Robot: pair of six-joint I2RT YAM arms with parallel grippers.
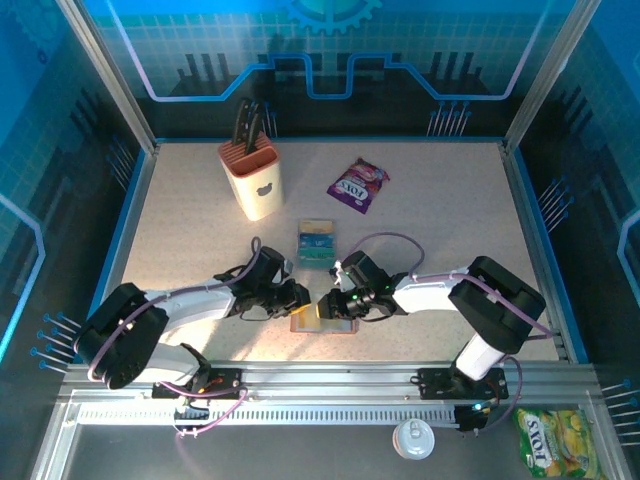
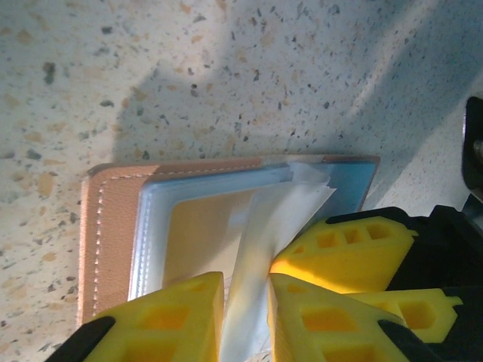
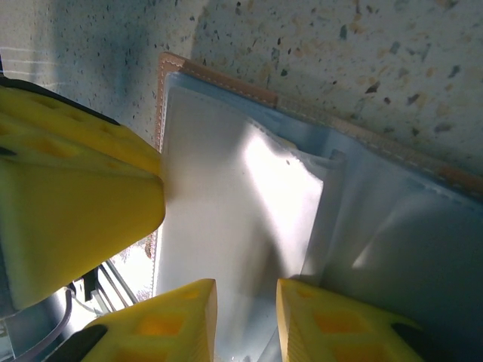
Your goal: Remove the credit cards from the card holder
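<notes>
Seen from overhead, the card holder (image 1: 325,325) is mostly buried under the left gripper (image 1: 301,300) and right gripper (image 1: 328,304) meeting over it. Only its near part shows, tan at the edge. The cards (image 1: 318,245) stacked just beyond the card holder are too small to count. In the left wrist view its near part runs off the bottom edge behind the yellow fingers (image 2: 173,317). The clear sleeve (image 2: 245,302) between them leaves the picture there too (a card inside it? I can't tell). In the right wrist view glare washes out the sleeves, and whether the right fingers (image 3: 339,324) bite the fold is unclear.
</notes>
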